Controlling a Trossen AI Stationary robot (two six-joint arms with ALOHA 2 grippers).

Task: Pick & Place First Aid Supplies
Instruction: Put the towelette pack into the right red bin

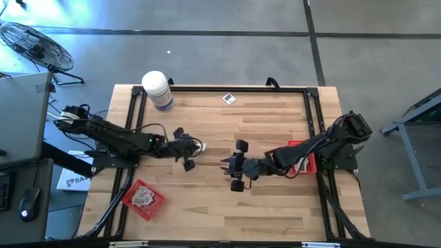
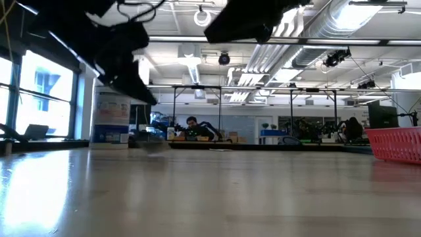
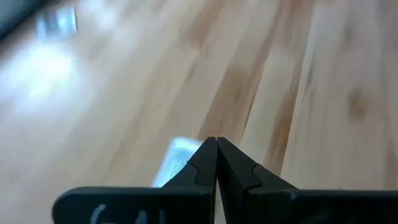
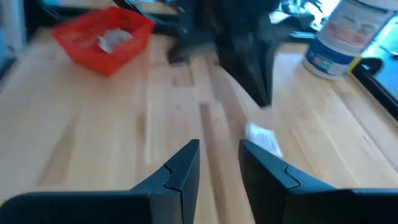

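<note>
Only a fragment could be read: dark letters "SA" on a white box (image 1: 71,180) lying on the floor. The bluish label on the white jar (image 1: 157,89) was too blurred to read.

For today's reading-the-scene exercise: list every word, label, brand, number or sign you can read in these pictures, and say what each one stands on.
"SA": start of a cut-off word on the white box on the floor left of the table, high view.
White jar: bluish label, print too blurred to read in any view.
Packet near the table's far edge: dark print, too small to read.
Packets in the red tray: print unreadable.
Nothing else legible.
</note>
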